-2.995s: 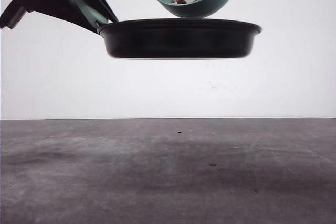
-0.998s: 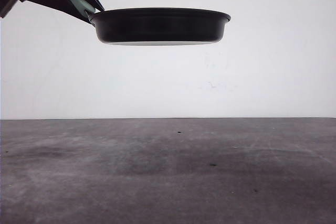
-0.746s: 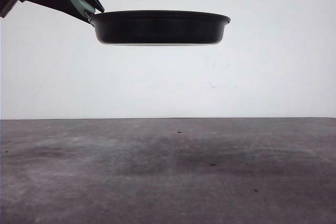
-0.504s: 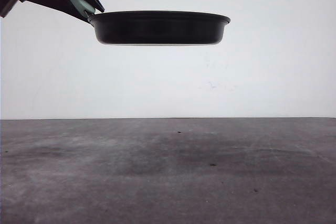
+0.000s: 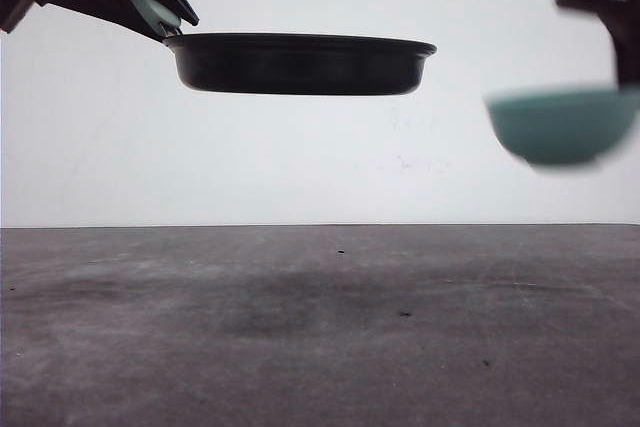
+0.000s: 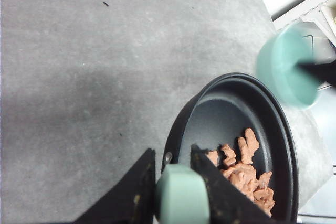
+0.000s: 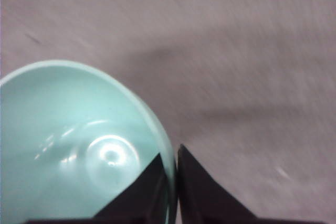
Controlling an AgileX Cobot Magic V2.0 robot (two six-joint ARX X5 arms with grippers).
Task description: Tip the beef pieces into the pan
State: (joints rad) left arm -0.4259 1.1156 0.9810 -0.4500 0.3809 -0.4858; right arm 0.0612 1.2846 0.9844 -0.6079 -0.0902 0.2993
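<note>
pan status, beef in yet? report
Left gripper shut on pan handle, pan held aloft. Beef pieces in pan. Right gripper shut on bowl rim, bowl empty, off to the side.

I am finding nothing to read here — no words, labels, brand marks, numbers or signs are showing on anything in front of me.
</note>
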